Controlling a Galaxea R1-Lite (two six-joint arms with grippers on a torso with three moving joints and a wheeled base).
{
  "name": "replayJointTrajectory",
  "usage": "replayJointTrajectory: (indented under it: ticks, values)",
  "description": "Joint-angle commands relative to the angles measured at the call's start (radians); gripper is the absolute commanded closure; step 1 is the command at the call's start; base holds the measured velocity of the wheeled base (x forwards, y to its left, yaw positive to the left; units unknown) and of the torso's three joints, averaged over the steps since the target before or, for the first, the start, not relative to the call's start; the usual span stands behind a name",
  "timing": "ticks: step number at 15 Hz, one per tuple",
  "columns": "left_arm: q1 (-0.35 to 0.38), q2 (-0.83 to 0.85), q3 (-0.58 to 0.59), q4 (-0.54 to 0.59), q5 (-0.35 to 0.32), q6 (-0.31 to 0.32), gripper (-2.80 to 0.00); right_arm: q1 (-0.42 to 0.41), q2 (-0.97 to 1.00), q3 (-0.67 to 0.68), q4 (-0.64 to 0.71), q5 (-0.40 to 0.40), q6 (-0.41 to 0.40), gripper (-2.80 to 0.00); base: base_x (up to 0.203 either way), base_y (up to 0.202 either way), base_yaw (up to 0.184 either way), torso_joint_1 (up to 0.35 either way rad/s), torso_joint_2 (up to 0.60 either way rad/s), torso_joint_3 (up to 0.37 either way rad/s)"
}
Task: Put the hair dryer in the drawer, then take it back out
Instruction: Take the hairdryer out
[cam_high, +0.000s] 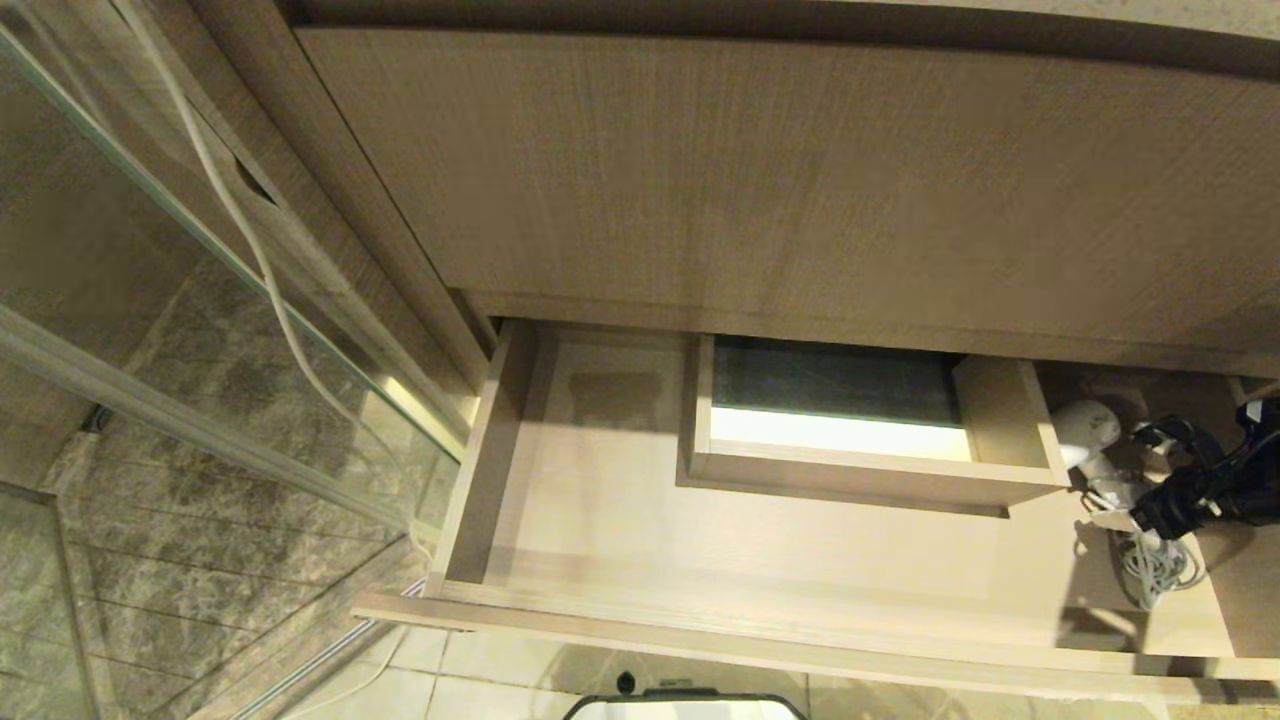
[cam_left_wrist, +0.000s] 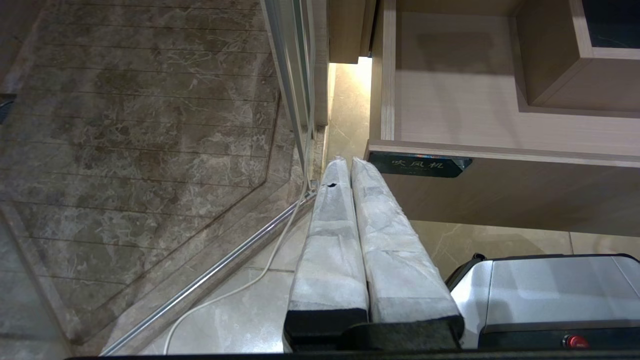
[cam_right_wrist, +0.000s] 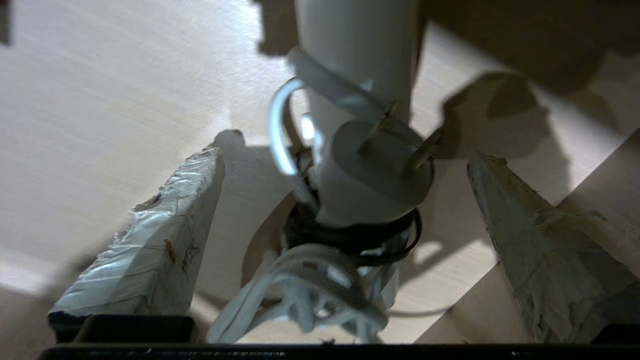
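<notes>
Taped fingers (cam_right_wrist: 150, 235) of the right hand (cam_right_wrist: 345, 200) fill the near edge of the right wrist view, spread wide apart on either side of the hair dryer's (cam_right_wrist: 360, 100) white handle, with the plug (cam_right_wrist: 382, 160) and the bundled white cord (cam_right_wrist: 305, 295) lying between them. Neither finger appears to touch the handle, so the hair dryer is not gripped. It lies on the floor of the open drawer (cam_high: 760, 620), at the drawer's right end, just beside the boxed cutout (cam_high: 870, 470).

As a judgement, the first half of the task looks done: the hair dryer (cam_high: 1090, 435) rests inside the drawer and the hand stands free of it. Left to do is the taking out, which calls for the hand to close on the handle and lift it clear of the drawer's front rail.

From the head view, the right hand (cam_high: 1185, 490) reaches in from the right edge, dark and low over the cord (cam_high: 1155, 565), pointing down into the drawer. The left hand (cam_left_wrist: 350, 165) hangs parked outside the drawer near its labelled front corner (cam_left_wrist: 417, 164), its two wrapped fingers (cam_left_wrist: 330, 240) pressed together and holding nothing.
</notes>
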Motion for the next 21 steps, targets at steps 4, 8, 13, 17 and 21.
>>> replayJointTrajectory:
  ticks: [4,8,13,17,21]
  values:
    - [0.000,0.000,0.002,0.000,0.000,0.000,0.00,0.001,0.044,-0.021,-0.026,0.004,-0.002,-2.80,0.000,0.000,0.000,0.000,0.00,0.000]
    - [0.000,0.000,0.001,0.000,0.000,0.000,0.00,0.000,0.061,-0.037,-0.034,0.014,0.001,-2.80,0.000,0.000,0.000,0.000,0.00,0.000]
    - [0.000,0.000,0.001,0.000,0.000,0.000,0.00,0.001,0.053,-0.034,-0.048,0.014,-0.002,0.00,0.000,0.000,0.000,0.000,0.00,0.000]
    - [0.000,0.000,0.002,0.000,0.000,0.000,0.00,0.001,0.035,-0.033,-0.047,0.013,0.000,0.00,0.000,0.000,0.000,0.000,0.00,0.000]
    - [0.000,0.000,0.000,0.000,0.000,0.000,0.00,-0.001,-0.007,-0.004,-0.028,0.011,0.000,0.00,0.000,0.000,0.000,0.000,0.00,0.000]
